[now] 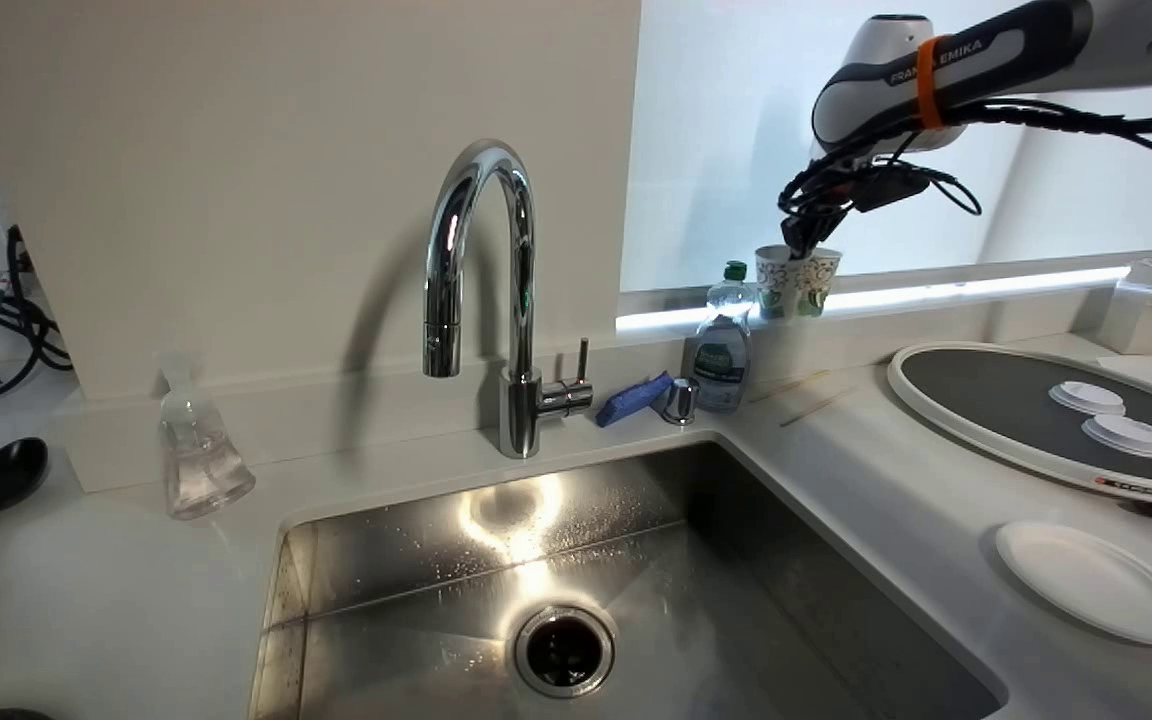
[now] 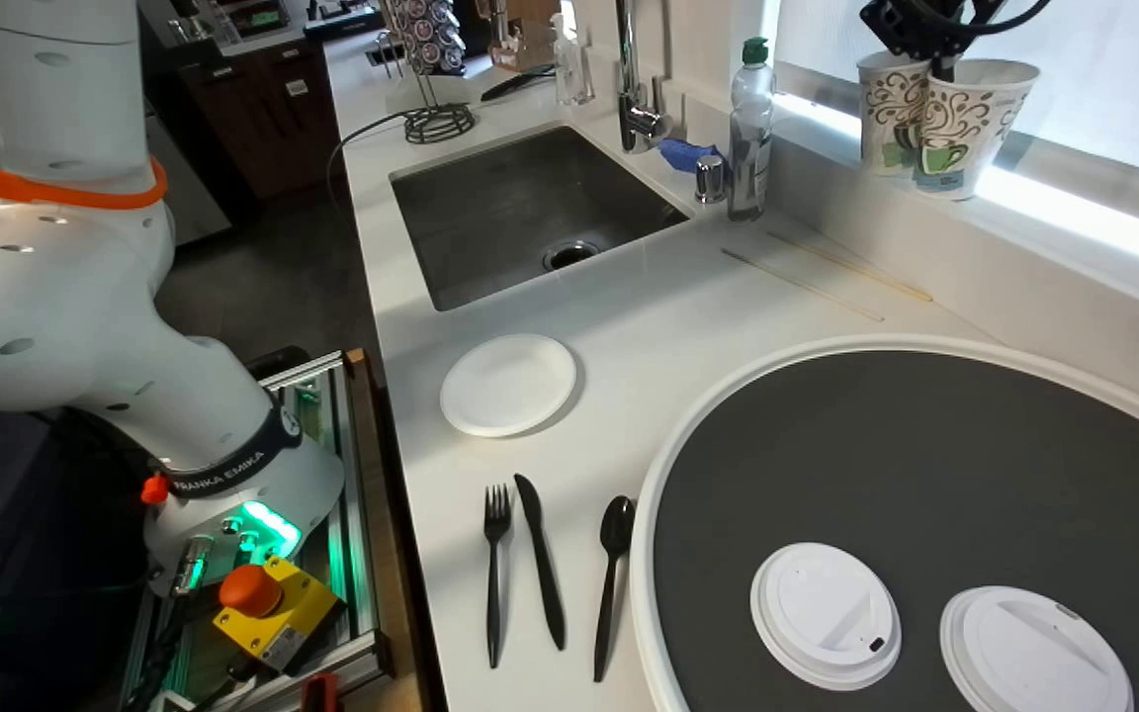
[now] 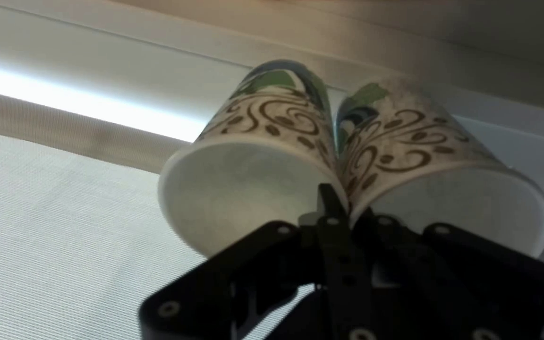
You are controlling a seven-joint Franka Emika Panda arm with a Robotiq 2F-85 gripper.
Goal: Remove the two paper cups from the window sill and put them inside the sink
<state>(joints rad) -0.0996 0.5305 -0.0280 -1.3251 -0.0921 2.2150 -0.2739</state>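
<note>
Two patterned paper cups stand side by side on the window sill point(image 1: 976, 289), rims touching: the left cup point(image 3: 272, 111) and the right cup point(image 3: 409, 137) in the wrist view. My gripper point(image 3: 347, 208) comes from above, one finger inside each cup, and is shut on the two adjoining walls. The tip on the right is partly hidden by a rim. Both exterior views show the cups on the ledge, the nearer cup point(image 2: 975, 138) partly covering the farther cup point(image 2: 888, 104). The steel sink point(image 1: 416, 620), with its round drain, lies lower down, beyond the soap bottle.
A green-capped soap bottle point(image 1: 722, 360) stands close beside the cups. The tall chrome tap point(image 1: 521, 300) rises behind the sink, near a blue sponge point(image 1: 633, 400). A round dark board point(image 2: 827, 435) carries two lids. A white plate point(image 2: 508, 386) and cutlery lie on the counter.
</note>
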